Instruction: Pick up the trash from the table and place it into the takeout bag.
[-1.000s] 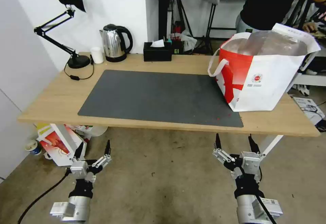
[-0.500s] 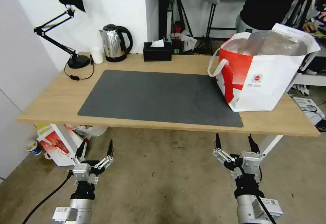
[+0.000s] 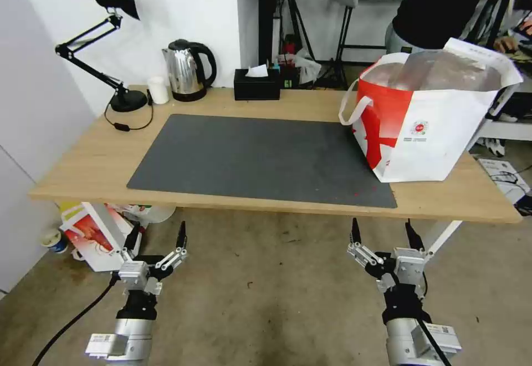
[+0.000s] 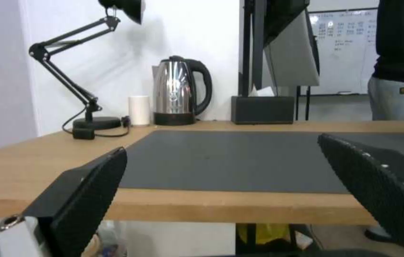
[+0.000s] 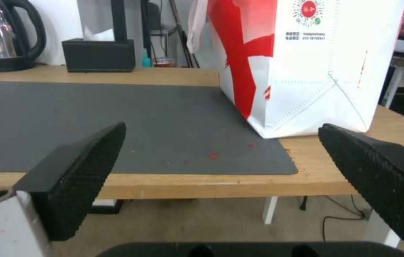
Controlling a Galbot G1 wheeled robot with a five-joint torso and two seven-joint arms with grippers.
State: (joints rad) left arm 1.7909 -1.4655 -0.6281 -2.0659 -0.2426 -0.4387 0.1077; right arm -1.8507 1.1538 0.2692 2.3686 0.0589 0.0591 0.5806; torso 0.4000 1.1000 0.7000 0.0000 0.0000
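While the head view looks down on the long light-wood table with its big dark grey mat, the boxy white-and-red takeout bag with silver foil lining stands at the right end, partly on the mat's far right corner. A small round red logo sits on its white side above lines of print too small to read. At the far left stand a black desk lamp, a small white cup and a steel kettle, with a black tissue box near the middle of the back edge. Both arms hang low in front of the table's near edge, pointing up toward it. The left gripper has its fingers spread apart and holds nothing; compared with a second ago it has risen slightly. The right gripper, also spread and empty, sits where it was.

From the left wrist view, two black ribbed fingers stand wide apart, framing the mat, with the kettle, cup and lamp beyond.

From the right wrist view, the ribbed fingers are likewise wide apart. The bag stands just beyond, on the right; a round red code-like logo near its top has small unreadable print below. Red crumbs dot the mat's near right corner.
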